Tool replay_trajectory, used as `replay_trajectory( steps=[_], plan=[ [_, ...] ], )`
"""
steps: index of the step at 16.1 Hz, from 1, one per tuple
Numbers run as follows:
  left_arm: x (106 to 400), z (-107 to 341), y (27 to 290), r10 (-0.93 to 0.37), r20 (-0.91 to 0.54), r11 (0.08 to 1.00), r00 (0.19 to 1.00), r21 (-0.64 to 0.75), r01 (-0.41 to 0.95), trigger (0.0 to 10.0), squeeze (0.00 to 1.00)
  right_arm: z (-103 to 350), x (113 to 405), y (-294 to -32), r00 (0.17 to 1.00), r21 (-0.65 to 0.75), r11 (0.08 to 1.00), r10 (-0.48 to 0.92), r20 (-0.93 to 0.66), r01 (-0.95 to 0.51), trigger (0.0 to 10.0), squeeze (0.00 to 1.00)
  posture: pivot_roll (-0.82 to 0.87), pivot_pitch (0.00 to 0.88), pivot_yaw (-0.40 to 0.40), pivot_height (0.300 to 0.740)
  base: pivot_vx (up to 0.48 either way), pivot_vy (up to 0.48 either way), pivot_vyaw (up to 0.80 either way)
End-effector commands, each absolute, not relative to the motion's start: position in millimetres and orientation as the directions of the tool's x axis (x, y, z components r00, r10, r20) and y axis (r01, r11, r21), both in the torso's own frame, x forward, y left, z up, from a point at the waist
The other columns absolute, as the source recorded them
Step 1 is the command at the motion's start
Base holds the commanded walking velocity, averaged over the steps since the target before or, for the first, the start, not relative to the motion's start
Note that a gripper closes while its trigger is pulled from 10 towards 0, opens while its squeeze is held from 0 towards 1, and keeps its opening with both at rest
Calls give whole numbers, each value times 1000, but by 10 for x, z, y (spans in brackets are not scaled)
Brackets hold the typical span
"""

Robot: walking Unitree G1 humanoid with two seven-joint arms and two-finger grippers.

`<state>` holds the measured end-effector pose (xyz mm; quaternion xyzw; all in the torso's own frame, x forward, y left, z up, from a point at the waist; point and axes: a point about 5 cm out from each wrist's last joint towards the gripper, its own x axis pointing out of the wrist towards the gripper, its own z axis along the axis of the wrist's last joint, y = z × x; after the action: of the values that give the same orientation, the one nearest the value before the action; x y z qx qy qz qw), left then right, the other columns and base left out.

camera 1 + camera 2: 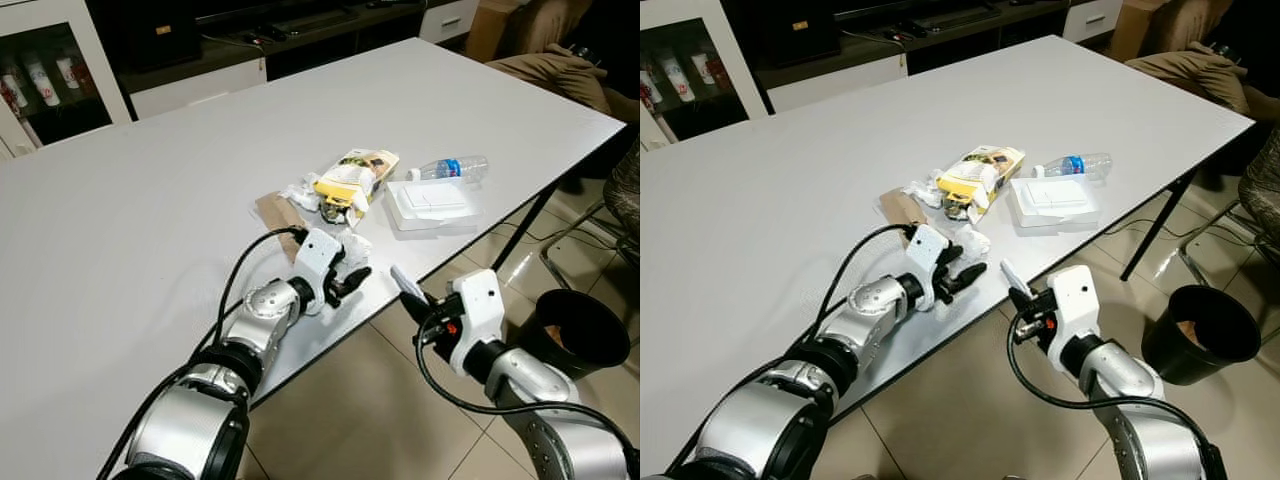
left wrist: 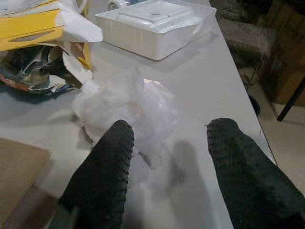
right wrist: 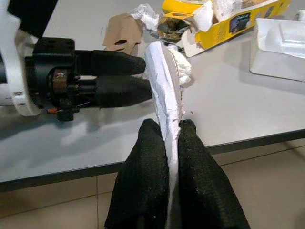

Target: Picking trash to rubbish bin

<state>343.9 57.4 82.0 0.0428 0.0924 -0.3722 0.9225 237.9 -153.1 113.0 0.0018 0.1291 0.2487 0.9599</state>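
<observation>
My left gripper (image 1: 350,276) rests on the white table (image 1: 150,200) near its front edge, open. A crumpled white tissue (image 2: 128,107) lies just beyond its fingertips (image 2: 102,176), partly between them. My right gripper (image 3: 171,129) hovers off the table's edge over the floor, shut on a strip of white paper (image 3: 164,90) that sticks up from its fingers. The black rubbish bin (image 1: 580,330) stands on the tiled floor to the right, with something brown inside. More trash lies further in on the table: a yellow torn box (image 1: 355,178) and a brown cardboard piece (image 1: 278,212).
A white plastic container (image 1: 432,203) and a clear water bottle (image 1: 450,168) sit near the table's right edge. A black table leg (image 1: 530,215) and a chair (image 1: 625,195) stand to the right. Dark cabinets line the back wall.
</observation>
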Motion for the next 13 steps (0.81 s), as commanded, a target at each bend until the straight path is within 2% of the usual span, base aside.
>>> replay_trajectory(
  steps=[1,8,10,13],
  plan=[
    [3469,850,577,-671,-207,724,712,26,690,0,0,1137,2381,-1524,833,52,867,491,-254,-496,0,0,-260,31,1,740,0,0,0],
    [3500,868,627,-645,-205,749,736,22,663,0,0,1139,2386,-1519,830,43,863,497,-253,-504,0,0,-256,27,-4,740,0,0,0],
    [3533,1011,671,-666,-55,745,744,-83,662,0,0,1161,2399,-1522,849,52,875,479,-223,-481,0,0,-254,23,2,740,0,0,0],
    [3524,1172,734,-650,119,743,750,-109,661,0,0,1196,2415,-1579,879,54,899,437,-191,-435,0,0,-253,21,4,740,0,0,0]
  ],
)
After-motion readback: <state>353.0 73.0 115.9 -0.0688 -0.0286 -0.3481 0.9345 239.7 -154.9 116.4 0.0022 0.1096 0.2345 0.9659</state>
